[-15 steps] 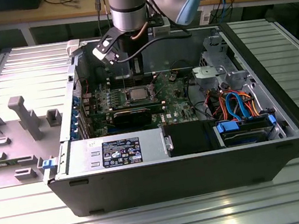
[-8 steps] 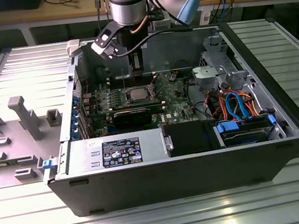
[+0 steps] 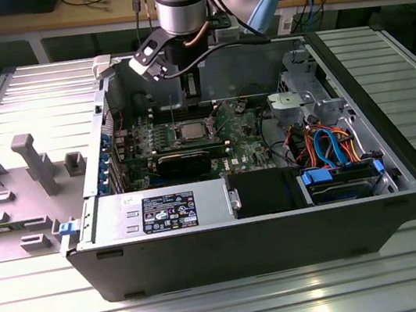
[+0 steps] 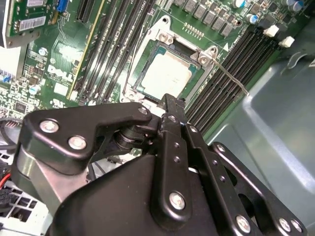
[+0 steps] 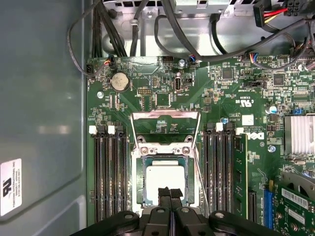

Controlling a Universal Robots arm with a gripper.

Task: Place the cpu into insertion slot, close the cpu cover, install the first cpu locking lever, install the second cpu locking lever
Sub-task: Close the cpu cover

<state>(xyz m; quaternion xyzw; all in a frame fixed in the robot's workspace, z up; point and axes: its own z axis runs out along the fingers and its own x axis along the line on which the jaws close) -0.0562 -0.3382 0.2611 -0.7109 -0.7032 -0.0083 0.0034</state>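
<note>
Well, step one looks done: the cpu [image 5: 165,179] lies flat in the insertion slot [image 5: 135,177], silver top up, on the green board [image 5: 147,81] toward the far side of the open computer case [image 3: 246,249]. But the cpu cover [image 5: 165,116] is not down. Its frame stands swung up on the hinge, just beyond the chip, with board showing through the cut-out. A thin wire lever [image 4: 230,77] sticks out loose from a socket corner in the second wrist view, so by my reading neither lever is latched. That leaves the cover and both levers to do. The arm [image 3: 180,2] drops straight down from above into the case, wrist vertical. The gripper [image 5: 170,191] hangs over the chip, fingers pressed together, holding nothing. Whether the tips touch the metal, I can't tell.
</note>
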